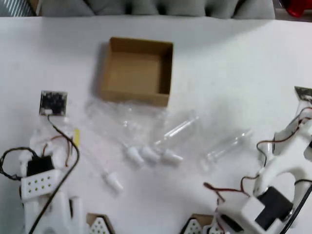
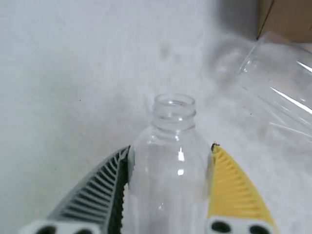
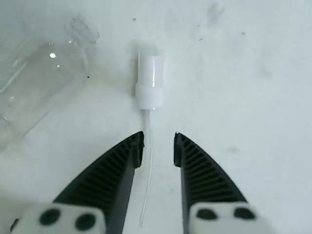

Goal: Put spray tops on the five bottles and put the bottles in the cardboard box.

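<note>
White table (image 1: 234,73) is bearing the open cardboard box (image 1: 136,70); we are pinching a clear uncapped bottle (image 2: 168,175) in our left gripper (image 2: 170,148), and our right gripper (image 3: 158,139) is hanging spread around the thin tube of a spray top (image 3: 150,83).

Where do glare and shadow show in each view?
High view: the cardboard box shadows the table along its left side. Left wrist view: glints on the gripped bottle in the left end effector. Right wrist view: glint on the lying bottle.

White table (image 1: 234,63), grey upholstery (image 1: 161,7) behind
</note>
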Motion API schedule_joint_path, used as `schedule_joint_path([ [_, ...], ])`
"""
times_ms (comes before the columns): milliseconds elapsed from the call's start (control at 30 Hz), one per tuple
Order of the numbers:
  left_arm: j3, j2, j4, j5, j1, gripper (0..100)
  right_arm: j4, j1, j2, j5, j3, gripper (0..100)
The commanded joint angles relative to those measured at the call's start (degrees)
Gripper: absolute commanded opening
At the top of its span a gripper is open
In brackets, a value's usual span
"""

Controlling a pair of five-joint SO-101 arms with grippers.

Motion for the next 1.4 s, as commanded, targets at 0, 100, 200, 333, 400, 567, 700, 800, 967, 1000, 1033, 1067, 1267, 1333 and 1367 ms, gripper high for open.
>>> schedule_joint_path([
  [0,-0.53,-1.45,-1.41,-0.62,0.48,3,-1.45,0.66,-3.91,0.53,2.73,11.1],
  [100,-0.53,-1.45,-1.41,-0.62,0.48,3,-6.29,-0.4,-4.35,0.53,7.03,12.2],
  [200,-0.53,-1.45,-1.41,-0.62,0.48,3,-11.38,-1.63,-3.91,0.18,10.11,12.4],
  [333,-0.53,-1.45,-1.41,-0.62,0.48,3,-17.1,-3.47,-3.91,0.09,13.45,12.4],
  [400,-0.53,-1.45,-1.41,-0.62,0.48,3,-18.77,-4.35,-3.91,0.09,14.42,12.4],
  [567,-0.53,-1.45,-1.41,-0.62,0.48,3,-21.05,-4.0,-3.82,0.09,15.12,14.3],
  [700,-0.53,-1.45,-1.41,-0.62,0.48,3,-21.32,-4.0,-3.21,0.53,15.91,18.4],
  [800,-0.53,-1.45,-1.41,-0.62,0.48,3,-22.29,-4.44,-0.66,0.35,15.91,16.6],
  [967,-0.53,-1.45,-1.41,-0.62,0.48,3,-22.29,-4.53,5.23,0.18,12.66,16.3],
  [1000,-0.53,-1.45,-1.41,-0.62,0.48,3,-22.2,-4.44,6.29,0.09,11.87,16.3],
  [1033,-0.53,-1.45,-1.41,-0.62,0.48,3,-22.2,-4.35,7.34,0.09,11.08,16.3],
  [1067,-0.53,-1.45,-1.41,-0.62,0.48,3,-22.2,-4.26,8.31,0.09,10.46,16.3],
  [1267,-0.53,-1.45,-1.41,-1.23,0.48,3,-22.2,-4.53,12.79,0.09,7.38,16.2],
  [1333,-0.53,-1.45,-1.41,-2.46,0.48,3,-22.2,-4.7,13.49,0.09,6.59,15.0],
  [1367,-0.53,-1.45,-1.41,-2.64,0.48,3,-22.2,-4.7,13.49,0.09,6.33,13.0],
])
